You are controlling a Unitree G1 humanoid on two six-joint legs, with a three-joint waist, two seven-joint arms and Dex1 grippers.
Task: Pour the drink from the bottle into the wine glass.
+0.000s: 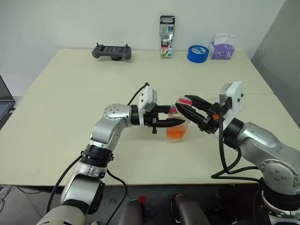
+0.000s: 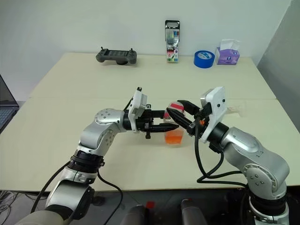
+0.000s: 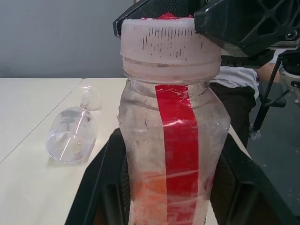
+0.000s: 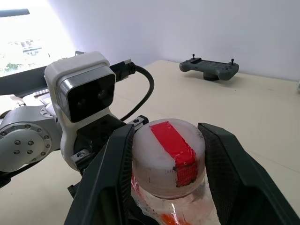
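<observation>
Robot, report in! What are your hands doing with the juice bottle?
Left gripper shut on bottle. Right gripper around cap. Wine glass lying down.

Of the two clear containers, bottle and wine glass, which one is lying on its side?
The wine glass: it lies tipped over on the table, empty. The bottle is held upright, capped, with orange drink in its bottom.

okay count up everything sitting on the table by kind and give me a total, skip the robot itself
Bottle: 0
Wine glass, lying on its side: 1
Game controller: 1
Marker pack: 1
Blue tape roll: 1
Tissue box: 1
Total: 5
</observation>
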